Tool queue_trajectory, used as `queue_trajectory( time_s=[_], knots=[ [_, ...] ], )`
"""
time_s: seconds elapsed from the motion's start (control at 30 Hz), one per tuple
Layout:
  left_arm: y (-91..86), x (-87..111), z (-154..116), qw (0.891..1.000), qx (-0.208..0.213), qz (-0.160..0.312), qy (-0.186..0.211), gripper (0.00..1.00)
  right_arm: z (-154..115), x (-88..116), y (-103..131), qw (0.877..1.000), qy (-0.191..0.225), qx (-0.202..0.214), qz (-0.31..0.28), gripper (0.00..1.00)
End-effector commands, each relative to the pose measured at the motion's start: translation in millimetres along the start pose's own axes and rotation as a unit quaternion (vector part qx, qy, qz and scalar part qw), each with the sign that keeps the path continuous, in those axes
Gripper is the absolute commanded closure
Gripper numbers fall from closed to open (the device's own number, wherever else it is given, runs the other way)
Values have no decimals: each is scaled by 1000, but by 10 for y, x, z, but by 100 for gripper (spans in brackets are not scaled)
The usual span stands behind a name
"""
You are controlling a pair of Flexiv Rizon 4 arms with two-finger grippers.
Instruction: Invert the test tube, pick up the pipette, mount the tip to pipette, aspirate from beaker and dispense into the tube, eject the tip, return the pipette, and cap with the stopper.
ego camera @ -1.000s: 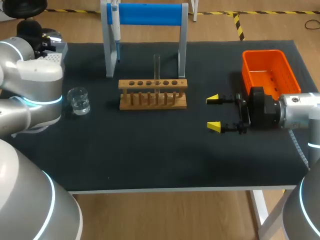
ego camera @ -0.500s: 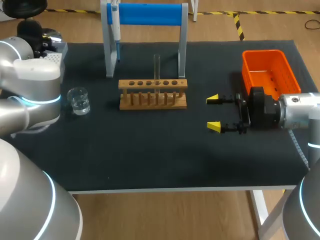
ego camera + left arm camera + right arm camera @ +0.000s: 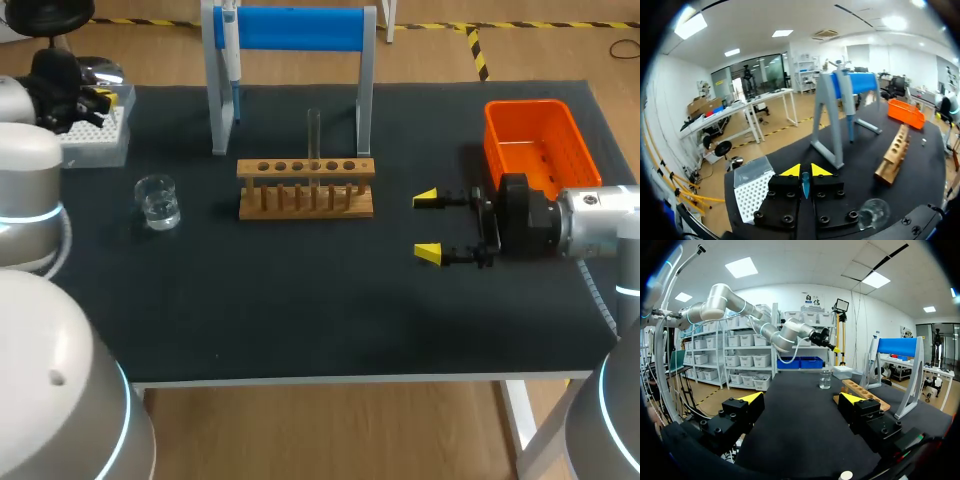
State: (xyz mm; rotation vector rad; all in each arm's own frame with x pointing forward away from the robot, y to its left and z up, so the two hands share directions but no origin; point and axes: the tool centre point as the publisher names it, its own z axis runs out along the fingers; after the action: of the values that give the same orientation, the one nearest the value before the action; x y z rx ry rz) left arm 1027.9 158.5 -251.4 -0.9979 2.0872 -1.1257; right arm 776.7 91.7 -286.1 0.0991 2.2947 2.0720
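At far left, above tip box [image 3: 95, 152]: left gripper [image 3: 805, 171] closed on slim teal piece [image 3: 805, 184], identity not determinable. Risk judged: slip or tilt of that piece if gripped off-centre; knock against tip box on any low sweep. Just right of tip box: beaker [image 3: 157, 200] with clear liquid, liable to spill if clipped on a crossing move. Further right: pipette [image 3: 229, 50] hanging on blue stand [image 3: 300, 28], in neither gripper; poor approach angle likely to jam it against stand leg. Centre: test tube [image 3: 314, 128] upright in wooden rack [image 3: 305, 200]; fragile, likely to crack or drag rack along if lifted off-vertical. Right: right gripper [image 3: 428, 227] open, empty, fingers level and pointed toward rack.

Positions: pipette well apart from left gripper, off to its right. Test tube ahead of right gripper, well apart, no contact. Beside right gripper's wrist: orange bin [image 3: 575, 140], near enough to be struck on retreat.
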Motion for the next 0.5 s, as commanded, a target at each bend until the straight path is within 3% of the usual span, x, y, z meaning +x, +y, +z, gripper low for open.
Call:
queue_trajectory(
  time_s=[0.03,0.5],
  knots=[
    [-97,148,-717,996,-30,6,87,100,1,9,-3,1000,-2,0,0,0],
    [-308,986,-962,976,-37,70,202,100,1,9,-3,1000,-2,0,0,0]
  ],
)
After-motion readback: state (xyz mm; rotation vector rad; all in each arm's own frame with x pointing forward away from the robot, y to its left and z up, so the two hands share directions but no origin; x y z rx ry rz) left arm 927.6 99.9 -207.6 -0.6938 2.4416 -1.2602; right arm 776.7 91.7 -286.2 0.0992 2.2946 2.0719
